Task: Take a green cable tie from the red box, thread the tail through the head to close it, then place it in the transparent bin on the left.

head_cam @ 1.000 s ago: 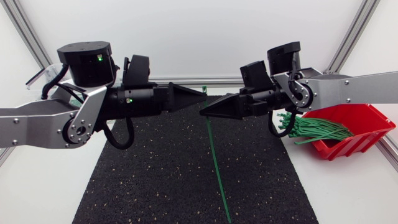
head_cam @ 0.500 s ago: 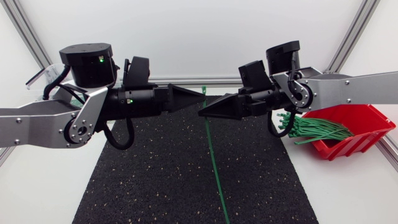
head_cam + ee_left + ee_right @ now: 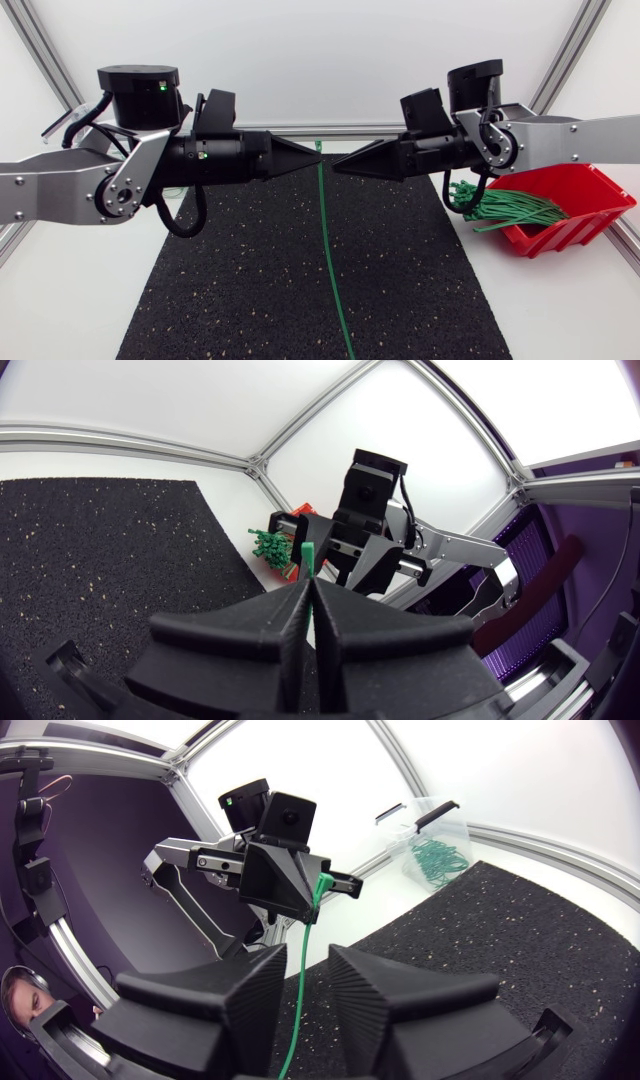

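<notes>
A green cable tie (image 3: 327, 240) hangs from my left gripper (image 3: 317, 153), which is shut on it just below the head, above the mat's far end. In the left wrist view the head (image 3: 307, 554) sticks up past the closed fingertips of that gripper (image 3: 308, 586). My right gripper (image 3: 336, 168) points at the left one from the right, a short way off. It is open, and in its wrist view the tie (image 3: 300, 990) runs down through the gap between its fingers (image 3: 308, 954) without being pinched. The red box (image 3: 580, 195) of green ties (image 3: 505, 208) stands at the right. The transparent bin (image 3: 432, 842) holds closed ties.
A black speckled mat (image 3: 250, 280) covers the table's middle, under both grippers. In the head view the transparent bin (image 3: 68, 125) is mostly hidden behind my left arm at the far left. Aluminium frame rails (image 3: 290, 128) run along the table's back and sides.
My right gripper has opened, let go of the tie and drawn back to the right. The tie now hangs from the left gripper alone and has swung slightly left.
</notes>
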Tool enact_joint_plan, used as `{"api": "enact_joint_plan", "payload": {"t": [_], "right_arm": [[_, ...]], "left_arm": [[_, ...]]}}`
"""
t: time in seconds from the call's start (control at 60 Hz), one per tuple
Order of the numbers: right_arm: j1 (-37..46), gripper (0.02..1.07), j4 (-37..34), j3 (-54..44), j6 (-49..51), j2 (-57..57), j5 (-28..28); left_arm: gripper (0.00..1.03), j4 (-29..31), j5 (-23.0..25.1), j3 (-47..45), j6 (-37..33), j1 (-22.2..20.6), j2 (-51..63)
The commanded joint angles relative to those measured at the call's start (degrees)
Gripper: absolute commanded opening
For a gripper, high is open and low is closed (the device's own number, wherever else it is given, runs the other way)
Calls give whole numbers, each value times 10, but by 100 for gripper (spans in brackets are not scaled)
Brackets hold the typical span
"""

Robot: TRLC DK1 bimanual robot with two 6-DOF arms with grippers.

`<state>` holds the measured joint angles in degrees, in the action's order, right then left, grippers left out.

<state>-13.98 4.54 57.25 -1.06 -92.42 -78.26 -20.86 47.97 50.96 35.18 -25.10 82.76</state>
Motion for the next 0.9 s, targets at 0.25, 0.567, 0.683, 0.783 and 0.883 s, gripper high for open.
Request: {"api": "enact_joint_plan", "payload": {"t": [0.25,0.567,0.683,0.783,0.883], "right_arm": [[40,104,-4,-3,-6,37,21],[40,104,-76,-12,52,79,77],[23,104,-55,-50,141,136,185],[-50,104,-45,-96,309,182,370],[-100,104,9,-141,392,174,507]], "left_arm": [[4,96,101,101,63,102,-19],[4,119,133,90,65,138,-45],[4,122,135,80,65,138,-62],[4,123,135,74,65,137,-73],[4,129,135,73,65,138,-76]]}}
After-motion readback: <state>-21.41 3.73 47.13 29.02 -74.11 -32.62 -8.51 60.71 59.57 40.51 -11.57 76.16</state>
